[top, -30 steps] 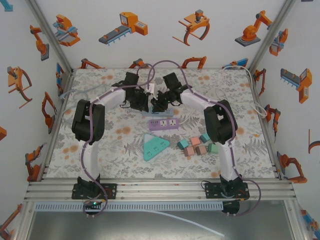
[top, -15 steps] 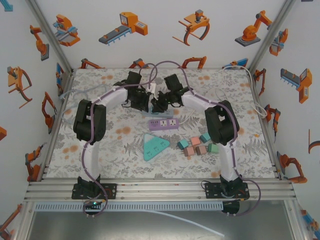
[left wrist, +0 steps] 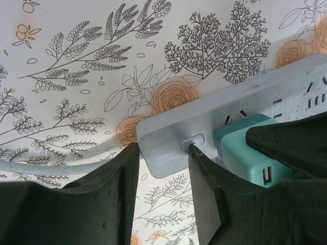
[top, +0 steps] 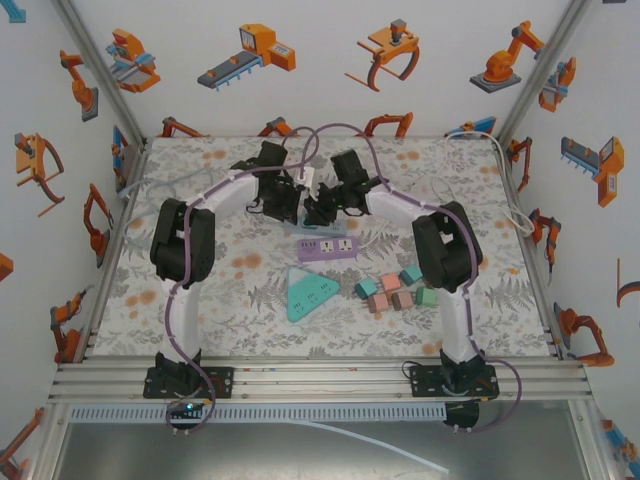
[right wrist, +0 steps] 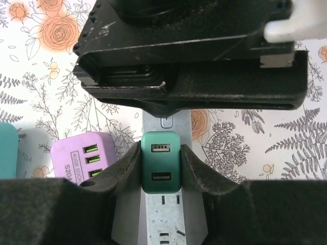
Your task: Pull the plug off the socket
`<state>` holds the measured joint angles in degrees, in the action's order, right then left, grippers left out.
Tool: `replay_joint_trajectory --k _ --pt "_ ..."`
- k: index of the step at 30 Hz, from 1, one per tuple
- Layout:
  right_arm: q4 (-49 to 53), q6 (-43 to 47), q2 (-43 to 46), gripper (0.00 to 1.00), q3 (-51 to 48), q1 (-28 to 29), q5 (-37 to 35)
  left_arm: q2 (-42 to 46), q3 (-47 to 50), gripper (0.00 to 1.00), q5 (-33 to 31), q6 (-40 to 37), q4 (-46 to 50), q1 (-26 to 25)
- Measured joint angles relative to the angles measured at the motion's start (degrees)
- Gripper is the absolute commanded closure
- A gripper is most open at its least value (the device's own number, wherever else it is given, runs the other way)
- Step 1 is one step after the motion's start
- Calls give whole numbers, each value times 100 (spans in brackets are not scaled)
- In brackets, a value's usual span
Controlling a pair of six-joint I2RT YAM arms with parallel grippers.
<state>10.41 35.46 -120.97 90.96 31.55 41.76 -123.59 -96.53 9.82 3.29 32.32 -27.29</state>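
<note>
Between R gripper [right wrist: 161, 150] jaws: green plug [right wrist: 161, 171], clamped tight on both sides, two USB ports visible. Beneath jaws: grey power strip [left wrist: 255, 94], socket slots visible (plug not fully seated). L gripper [left wrist: 163, 148] jaws partly closed, pinching strip's switch end, plug just beside.

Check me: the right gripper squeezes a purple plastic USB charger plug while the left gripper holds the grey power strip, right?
No. The right wrist view shows the right gripper squeezing a teal plastic USB charger plug, not a purple one. The left gripper does hold the grey power strip.
</note>
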Motion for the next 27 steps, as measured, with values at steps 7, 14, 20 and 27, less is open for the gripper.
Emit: replay_joint_trajectory --k 7,14,20,27 --pt "-328 122 953 92 0 28 162 -87 -170 57 -61 -74 192 -24" --pt "-809 -173 1751 92 -715 31 127 -4 -61 57 -59 -79 98 -26" --pt "-907 -1403 3047 93 -1622 -31 -643 122 98 54 28 -81 -74 20" --pt "-678 -3521 4439 95 -1958 -929 -1471 374 363 39 76 -164 -210 46"
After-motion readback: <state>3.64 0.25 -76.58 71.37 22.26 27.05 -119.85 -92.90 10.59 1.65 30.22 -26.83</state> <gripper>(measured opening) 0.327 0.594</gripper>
